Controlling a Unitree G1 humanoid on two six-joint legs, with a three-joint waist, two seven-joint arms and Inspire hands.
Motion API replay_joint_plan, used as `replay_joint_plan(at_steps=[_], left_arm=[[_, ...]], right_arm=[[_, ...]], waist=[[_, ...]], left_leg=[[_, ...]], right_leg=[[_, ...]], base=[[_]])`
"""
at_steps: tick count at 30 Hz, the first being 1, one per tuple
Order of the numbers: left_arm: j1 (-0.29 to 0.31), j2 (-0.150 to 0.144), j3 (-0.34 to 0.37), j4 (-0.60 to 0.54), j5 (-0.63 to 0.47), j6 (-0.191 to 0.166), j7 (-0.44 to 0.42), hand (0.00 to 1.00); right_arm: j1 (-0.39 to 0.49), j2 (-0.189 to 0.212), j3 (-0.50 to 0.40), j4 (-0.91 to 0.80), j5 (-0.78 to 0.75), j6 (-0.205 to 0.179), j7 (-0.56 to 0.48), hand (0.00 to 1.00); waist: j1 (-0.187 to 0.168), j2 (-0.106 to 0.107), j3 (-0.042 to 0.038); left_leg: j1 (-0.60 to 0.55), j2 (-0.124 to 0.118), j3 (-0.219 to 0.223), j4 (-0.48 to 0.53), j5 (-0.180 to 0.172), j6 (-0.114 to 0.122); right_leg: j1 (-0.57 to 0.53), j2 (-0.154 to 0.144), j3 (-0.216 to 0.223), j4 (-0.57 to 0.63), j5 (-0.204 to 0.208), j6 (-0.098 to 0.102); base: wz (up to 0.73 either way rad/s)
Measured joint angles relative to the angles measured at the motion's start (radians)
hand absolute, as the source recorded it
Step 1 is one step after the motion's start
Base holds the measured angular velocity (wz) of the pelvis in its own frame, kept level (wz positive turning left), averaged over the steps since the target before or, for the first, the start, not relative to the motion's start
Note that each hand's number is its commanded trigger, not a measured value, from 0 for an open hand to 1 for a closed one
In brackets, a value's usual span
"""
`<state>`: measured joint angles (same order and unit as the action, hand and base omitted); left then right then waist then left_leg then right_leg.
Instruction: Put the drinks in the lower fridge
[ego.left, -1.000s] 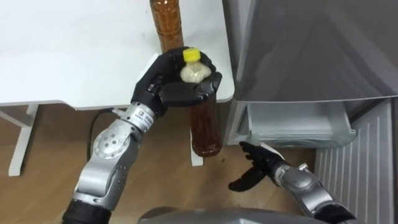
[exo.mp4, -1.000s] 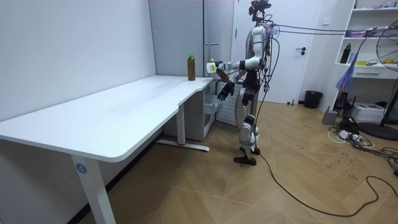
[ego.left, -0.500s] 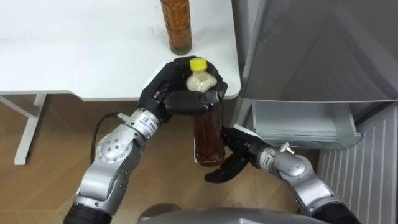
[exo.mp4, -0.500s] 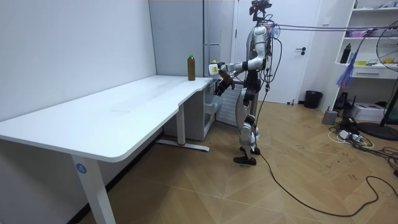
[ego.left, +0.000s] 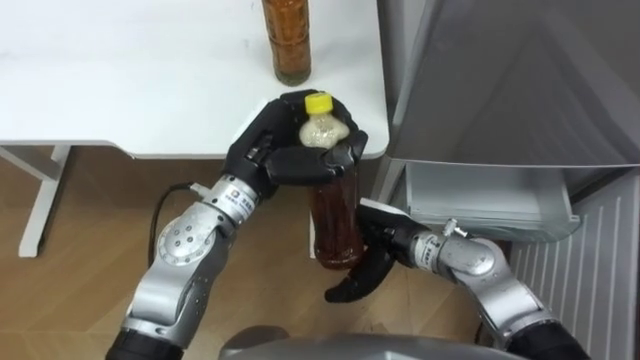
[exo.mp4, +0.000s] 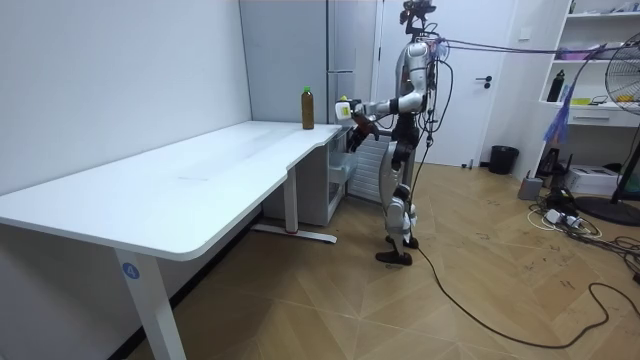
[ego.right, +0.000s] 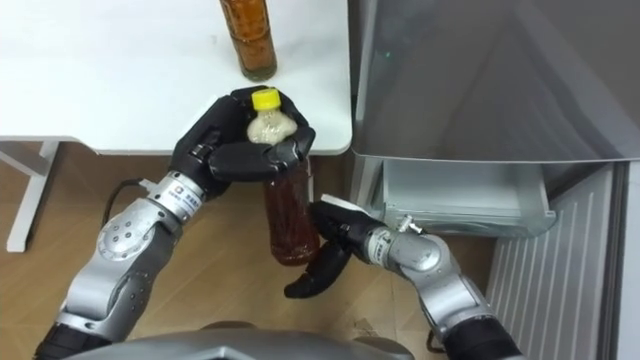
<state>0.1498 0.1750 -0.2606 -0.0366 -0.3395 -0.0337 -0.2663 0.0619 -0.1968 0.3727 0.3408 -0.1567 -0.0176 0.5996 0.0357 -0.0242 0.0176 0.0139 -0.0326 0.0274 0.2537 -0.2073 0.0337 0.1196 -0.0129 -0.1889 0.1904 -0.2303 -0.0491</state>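
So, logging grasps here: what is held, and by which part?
The left hand grips a yellow-capped bottle by its neck; the right hand is open beside its base.

Amber yellow-cap bottle (ego.left: 335, 215) tilted, neck held by left robot hand (ego.left: 290, 160), just off bench (ego.left: 120, 90) corner. Second bottle (ego.left: 287, 40) upright on bench.

Head stereo pair — downward, room camera — distant

- A long white desk (exo.mp4: 200, 180) stands along the pale left wall (exo.mp4: 100, 80).
- Wooden floor (exo.mp4: 450, 300) runs throughout.
- A white door (exo.mp4: 490, 90) is far off, shelves (exo.mp4: 600, 70) at the right.
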Motion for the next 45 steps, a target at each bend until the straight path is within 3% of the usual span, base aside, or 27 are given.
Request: replay_joint_plan(at_steps=[9,19,25,30,31,32,45], left_arm=[[-0.002,0.022,-0.030,-0.001,0.032,-0.009,0.017,1.00],[-0.002,0.040,-0.038,-0.002,0.078,-0.022,-0.005,1.00],[0.000,0.039,-0.041,0.001,0.078,-0.028,-0.010,1.00],[0.001,0.044,-0.056,0.007,0.077,-0.031,-0.005,1.00],[0.001,0.047,-0.058,0.007,0.077,-0.031,-0.004,1.00],[0.001,0.049,-0.062,0.007,0.077,-0.031,-0.003,1.00],[0.001,0.060,-0.076,0.006,0.080,-0.031,-0.002,1.00]], right_arm=[[-0.001,-0.006,-0.001,-0.046,0.037,0.000,0.102,0.00],[-0.001,-0.015,-0.002,-0.074,0.225,0.005,0.126,0.00],[-0.001,-0.023,0.000,-0.074,0.345,0.022,0.139,0.00],[0.001,-0.039,0.012,-0.074,0.402,0.030,0.140,0.00],[0.003,-0.043,0.019,-0.074,0.425,0.036,0.137,0.30],[0.006,-0.045,0.025,-0.074,0.440,0.041,0.134,0.98],[0.010,-0.057,0.040,-0.073,0.472,0.055,0.132,1.00]], waist=[[-0.002,-0.005,0.0007],[0.030,-0.039,0.0032],[0.029,-0.021,0.0095],[0.025,-0.006,0.0021],[0.025,-0.007,0.0019],[0.025,-0.007,0.0019],[0.026,-0.010,-0.0003]], left_leg=[[0.009,0.001,0.003,0.000,0.000,0.000],[0.012,0.002,0.020,0.000,0.001,0.001],[0.016,0.002,0.019,0.000,0.001,0.001],[0.015,0.003,0.018,0.000,0.001,0.001],[0.014,0.003,0.018,0.000,0.001,0.001],[0.013,0.003,0.018,0.000,0.001,0.001],[0.006,0.003,0.016,0.006,0.001,0.002]], right_leg=[[0.001,-0.001,-0.002,0.013,0.000,0.000],[-0.007,-0.002,0.011,0.012,-0.001,0.001],[0.003,-0.002,0.009,0.013,0.000,0.002],[0.003,-0.002,0.006,0.015,0.000,0.002],[0.002,-0.001,0.005,0.016,0.000,0.002],[0.001,-0.002,0.003,0.016,0.000,0.002],[-0.006,-0.002,-0.003,0.027,0.000,0.002]], base=[[-0.01],[-0.05],[0.01],[0.00],[0.00],[0.00],[0.00]])
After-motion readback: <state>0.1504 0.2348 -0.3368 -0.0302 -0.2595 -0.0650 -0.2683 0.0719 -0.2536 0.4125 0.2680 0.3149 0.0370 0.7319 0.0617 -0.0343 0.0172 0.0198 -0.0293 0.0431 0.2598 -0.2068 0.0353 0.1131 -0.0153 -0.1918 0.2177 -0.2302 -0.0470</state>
